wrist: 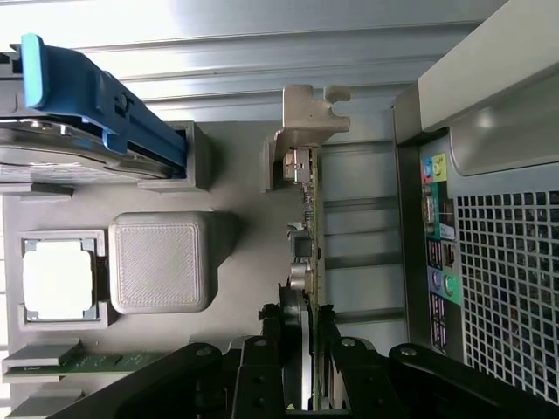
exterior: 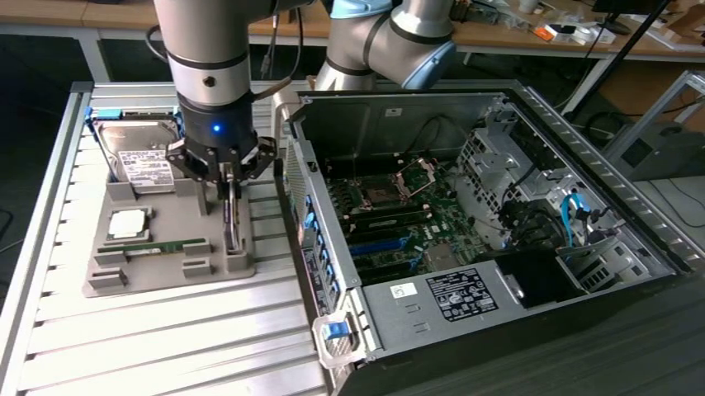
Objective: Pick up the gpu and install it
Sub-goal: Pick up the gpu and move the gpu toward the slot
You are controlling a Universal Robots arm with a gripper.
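Note:
The gpu [exterior: 230, 224] is a thin dark card standing on edge in a slot of the grey holder tray [exterior: 165, 276], at the side nearest the computer case. My gripper [exterior: 227, 188] hangs straight above it, fingers down on either side of the card. The wrist view shows the gpu [wrist: 307, 218] edge-on, its silvery metal bracket [wrist: 306, 113] at the far end. My gripper [wrist: 303, 330] is shut on the card's near part, with black fingers [wrist: 269, 340] pressed against both faces. The card's lower edge still sits in the tray [wrist: 236, 175].
The tray also holds a silver hard drive [exterior: 138, 148] with a blue rail [wrist: 79, 87], a square processor [exterior: 128, 221] and a green memory stick [exterior: 154, 246]. The open computer case [exterior: 474, 214] lies at the exterior view's right, motherboard [exterior: 397, 223] exposed, its rear panel [wrist: 489, 218] close beside the card.

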